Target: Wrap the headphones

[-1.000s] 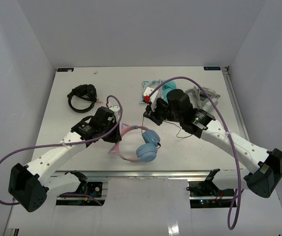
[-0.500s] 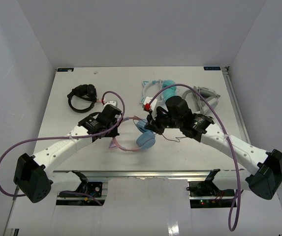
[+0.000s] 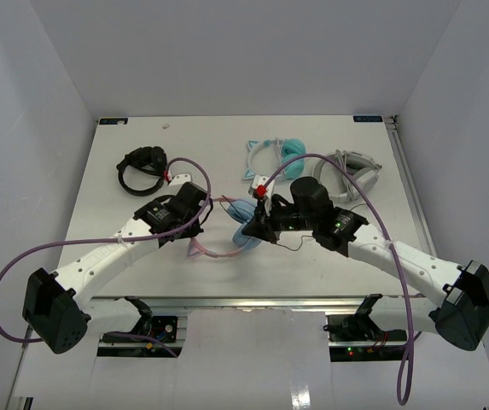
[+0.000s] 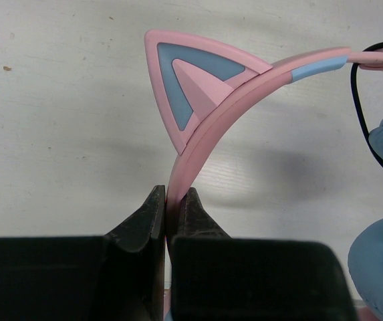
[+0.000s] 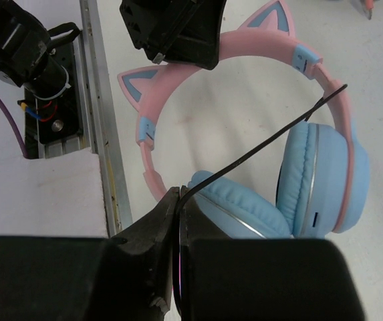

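SURFACE: white table (image 3: 218,141) | FAR LEFT: black headphones (image 3: 152,158) lying flat | FAR RIGHT OF CENTRE: teal cat-ear headphones (image 3: 293,149), grey-white headphones (image 3: 357,164) just beside them | NEAR CENTRE: the headphones (image 3: 242,224), pink band, blue cups, contact with the top unclear | cable (image 5: 266,143): slack lies right of the cups

The headphones (image 4: 198,93) are showing a smooth matt pink plastic band and soft, faintly shiny blue cushions; the white surface (image 4: 57,134) is looking matt, slightly scuffed.
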